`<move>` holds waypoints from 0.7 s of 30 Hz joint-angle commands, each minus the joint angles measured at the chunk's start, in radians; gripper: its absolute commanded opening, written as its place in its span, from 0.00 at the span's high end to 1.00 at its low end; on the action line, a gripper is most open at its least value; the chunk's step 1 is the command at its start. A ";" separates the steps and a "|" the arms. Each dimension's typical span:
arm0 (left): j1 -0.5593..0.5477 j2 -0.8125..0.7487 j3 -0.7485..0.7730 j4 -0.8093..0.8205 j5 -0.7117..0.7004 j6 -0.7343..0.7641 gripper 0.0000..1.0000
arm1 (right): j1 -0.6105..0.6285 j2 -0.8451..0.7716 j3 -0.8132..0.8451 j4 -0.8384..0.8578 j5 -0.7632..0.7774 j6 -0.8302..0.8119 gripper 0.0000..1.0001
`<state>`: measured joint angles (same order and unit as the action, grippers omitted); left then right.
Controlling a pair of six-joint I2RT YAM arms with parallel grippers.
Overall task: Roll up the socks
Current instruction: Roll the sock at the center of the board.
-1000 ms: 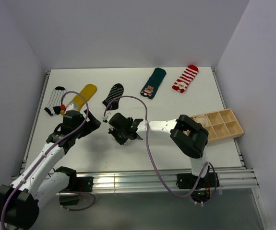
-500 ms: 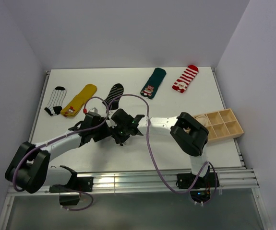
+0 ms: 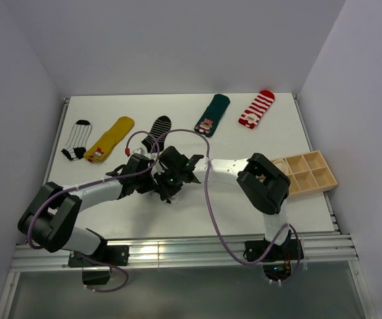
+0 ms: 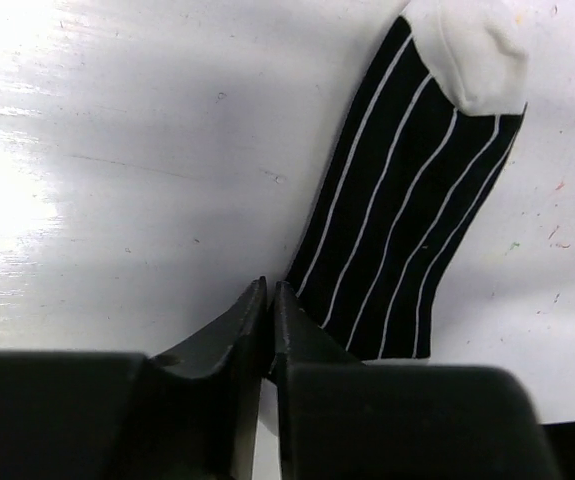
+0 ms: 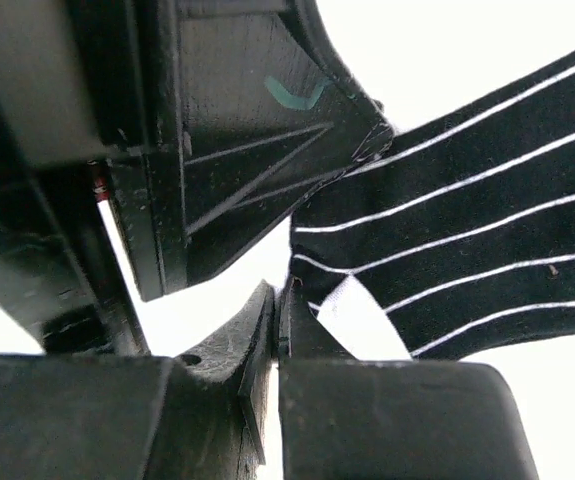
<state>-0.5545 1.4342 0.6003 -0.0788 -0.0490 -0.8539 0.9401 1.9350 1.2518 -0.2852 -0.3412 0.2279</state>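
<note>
Left gripper (image 4: 269, 292), with its fingers drawn almost together so that only a thin slit separates them, rests at the near edge of the black sock with thin white lines (image 4: 407, 220); whether a fold of fabric is nipped in that slit cannot be told. Right gripper (image 5: 277, 297) has its fingers pressed together just beside the same edge, and again the wrist view does not show whether any cloth is caught. The two grippers meet tip to tip over this end of the sock, which lies flat on the white table (image 3: 257, 143) left of centre, its white-tipped end pointing away in the left wrist view. Five other socks lie untouched along the far side: a white sock with black stripes (image 3: 78, 138), a yellow sock (image 3: 113, 136), a black sock with thin white stripes, a teal sock (image 3: 212, 113) and a red-and-white sock (image 3: 257, 108). A wooden compartment tray (image 3: 303, 171) sits at the right edge. The step in hand appears to be taking hold of the near end to start the first turn of the roll; nothing is rolled yet. The next move would call for a sure pinch on the edge, then a curl of that end over toward the white tip, with both grippers travelling together so the fabric does not skew. Compared with one second ago, the left arm has swung from near the yellow sock across to the right gripper and its fingers have come in from a wide spread; the right gripper has shifted only slightly, and the far row of socks is unchanged.
</note>
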 commanded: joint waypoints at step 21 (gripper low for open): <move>-0.048 0.049 -0.008 -0.091 -0.078 0.107 1.00 | -0.234 0.145 -0.003 0.081 -0.512 0.116 1.00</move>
<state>-0.5976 1.4525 0.6128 -0.0658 -0.0952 -0.8043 0.7353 2.0708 1.2675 -0.2543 -0.7815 0.3191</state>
